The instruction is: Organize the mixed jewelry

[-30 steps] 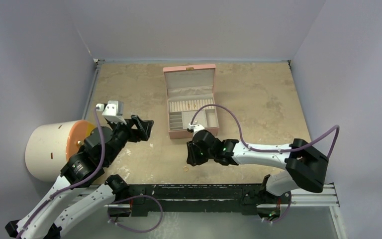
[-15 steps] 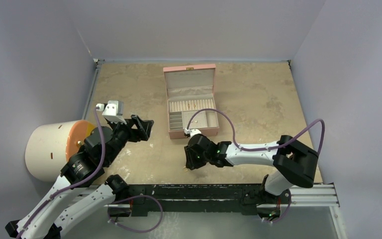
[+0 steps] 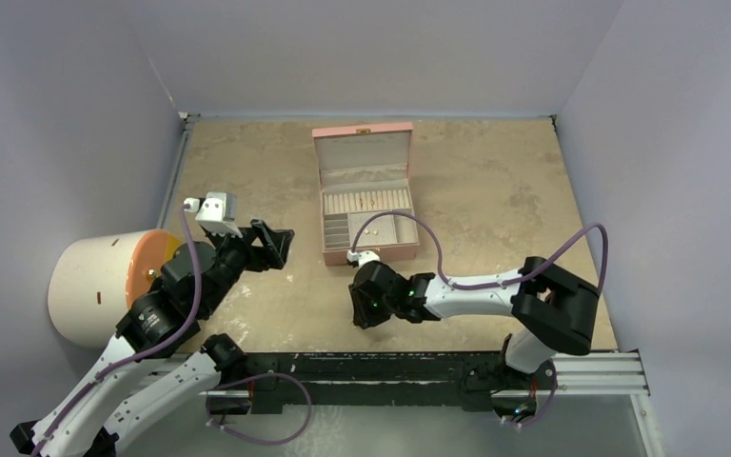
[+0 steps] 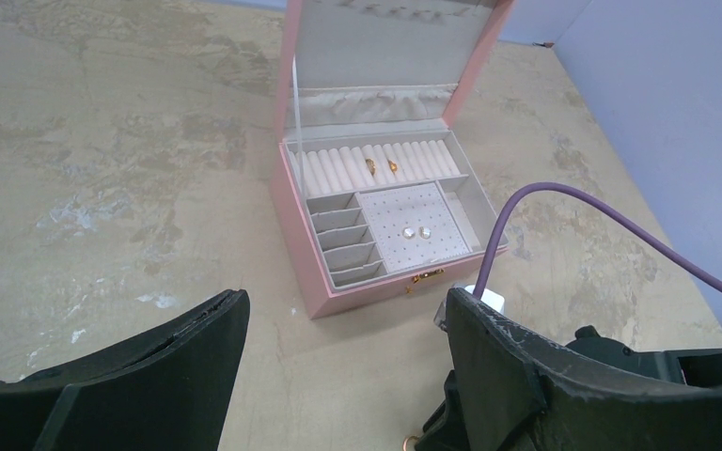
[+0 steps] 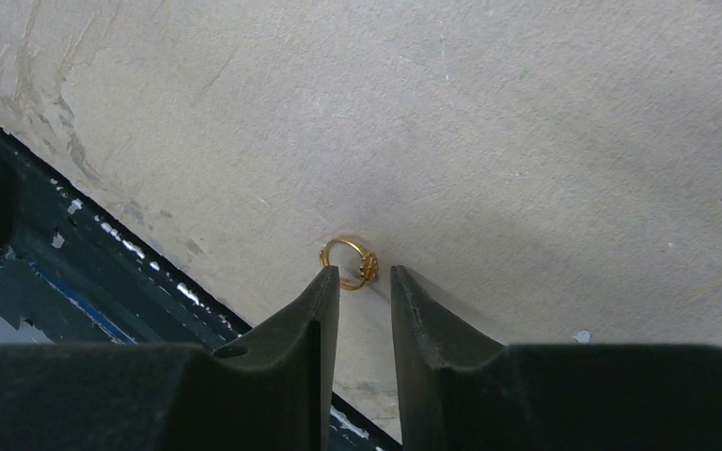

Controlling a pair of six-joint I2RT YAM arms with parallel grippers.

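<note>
While your right pincer (image 5: 365, 278) stands a slit apart, gripping nothing, its tips touch one gold ring (image 5: 348, 263) lying flat on the tabletop (image 5: 526, 141) near the pink box's (image 3: 362, 152) front. The gap is probably kept narrow for so tiny a piece. Left pincer (image 4: 346, 310): wide open, empty, left of box.

Your left arm (image 3: 167, 305) is folded, its elbel bent behind the left hand (image 4: 343, 310), which hangs clear above the desk (image 3: 495, 190). Its fingers (image 4: 179, 366) are spread wide apart.

Your right arm (image 3: 481, 295) lies low and stretched out, the forearm running off to the right of the right hand (image 5: 365, 274). The wrist is bent so that this hand points down at the desk. Its fingers (image 5: 310, 319) stand close together, with only a narrow gap between the tips.
</note>
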